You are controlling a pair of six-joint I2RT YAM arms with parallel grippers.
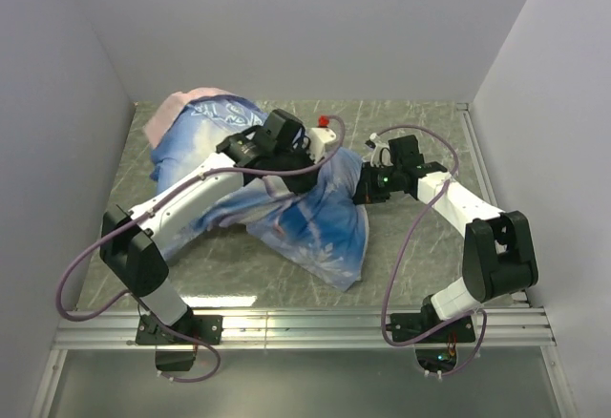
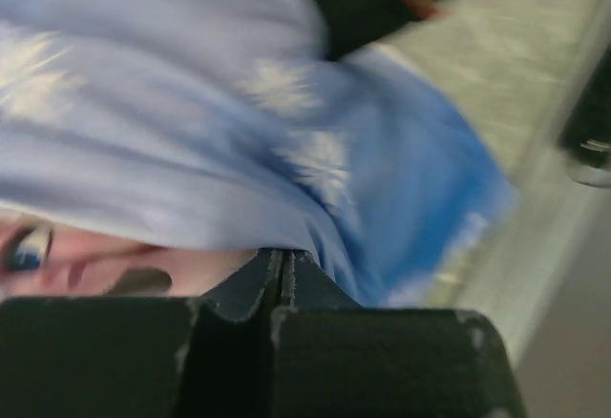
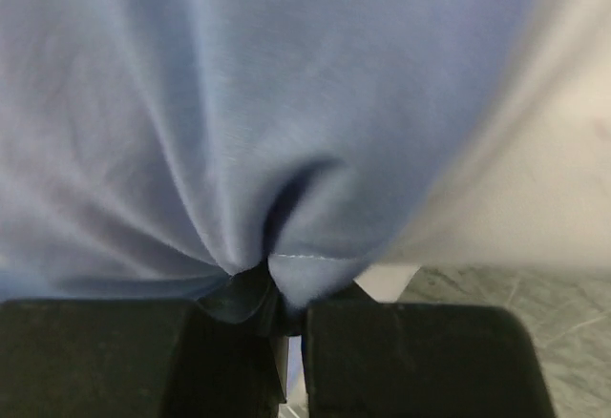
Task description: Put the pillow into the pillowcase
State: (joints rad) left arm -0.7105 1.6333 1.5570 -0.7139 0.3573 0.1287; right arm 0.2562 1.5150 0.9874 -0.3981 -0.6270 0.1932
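The pillowcase (image 1: pixel 286 213) lies blue print side up across the middle of the table and bulges, with a pink patch at the far left. My left gripper (image 1: pixel 289 176) is over its middle. In the left wrist view the left gripper (image 2: pixel 282 258) is shut, with the pillowcase (image 2: pixel 191 103) gathered at its tips. My right gripper (image 1: pixel 361 189) is at the case's right edge. In the right wrist view the right gripper (image 3: pixel 286 289) is shut on a fold of the pillowcase (image 3: pixel 239 113). The white pillow does not show plainly. I cannot tell whether a pale surface (image 3: pixel 549 170) is the pillow.
A small red object (image 1: pixel 324 119) sits on the wrist of my left arm. White walls close in on the left, back and right. A metal rail (image 1: pixel 305 327) runs along the near edge by the arm bases.
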